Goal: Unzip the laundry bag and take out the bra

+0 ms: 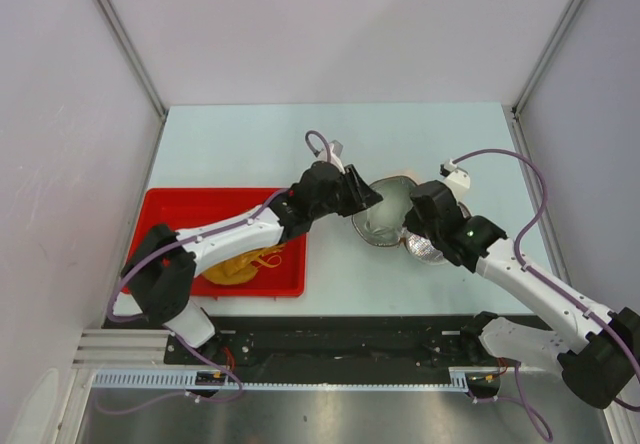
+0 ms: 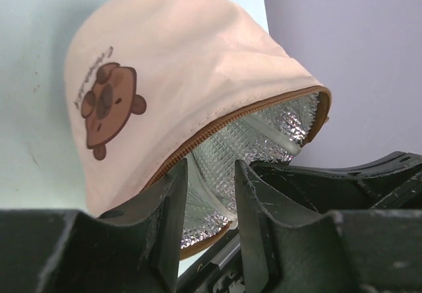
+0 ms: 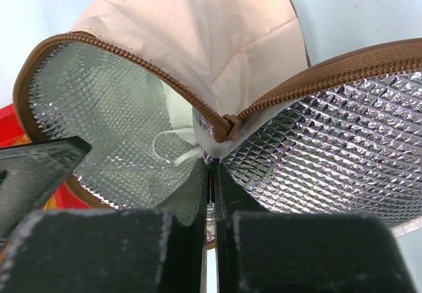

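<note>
- The table carries a red tray on its left part. The laundry bag sits near the middle, to the right of the tray and not touching it.
- The laundry bag is unzipped: its zipper gapes and the silver lining shows.
- The bra is still inside the open bag, so I judge that the removal is not done yet.
- The right gripper is pressed together and pinches the bag at the end of the zipper.
- The left gripper has its fingers apart at the open rim of the bag, and I see nothing gripped.
- Next move, in my judgement: keep hold of the bag with the right gripper and reach in with the left for the bra.
</note>
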Robot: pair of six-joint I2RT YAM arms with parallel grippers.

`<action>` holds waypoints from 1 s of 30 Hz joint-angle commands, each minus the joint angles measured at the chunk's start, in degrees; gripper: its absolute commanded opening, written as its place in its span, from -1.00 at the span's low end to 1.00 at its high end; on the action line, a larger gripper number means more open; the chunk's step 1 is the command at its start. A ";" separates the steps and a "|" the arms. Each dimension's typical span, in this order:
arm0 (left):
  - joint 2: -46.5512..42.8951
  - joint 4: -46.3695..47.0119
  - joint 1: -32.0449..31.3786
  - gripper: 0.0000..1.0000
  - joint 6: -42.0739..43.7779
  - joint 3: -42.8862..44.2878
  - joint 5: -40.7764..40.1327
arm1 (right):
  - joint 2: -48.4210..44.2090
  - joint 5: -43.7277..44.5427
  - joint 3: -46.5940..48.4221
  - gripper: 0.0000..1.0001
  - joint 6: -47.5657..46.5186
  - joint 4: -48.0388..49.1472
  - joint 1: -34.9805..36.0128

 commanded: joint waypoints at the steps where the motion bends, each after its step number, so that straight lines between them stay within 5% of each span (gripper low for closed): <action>1: 1.36 1.65 -1.78 -0.22 -0.14 4.06 -1.81 | -0.90 0.44 2.14 -1.00 1.08 2.28 0.41; 10: 8.39 -3.98 -3.63 -0.16 0.03 11.97 -6.02 | -2.13 2.02 2.06 -1.00 1.70 2.72 1.73; 16: 13.84 -10.22 -5.91 0.25 6.53 18.39 -13.14 | -2.83 2.28 2.14 -1.00 2.14 2.72 2.25; 25: 19.73 -8.65 -6.44 0.09 10.67 18.50 -10.08 | -3.54 3.07 2.14 -1.00 2.14 3.24 3.05; 30: 22.37 -9.60 -6.79 0.24 11.02 20.24 -9.01 | -3.01 1.67 1.79 -1.00 2.14 4.30 3.22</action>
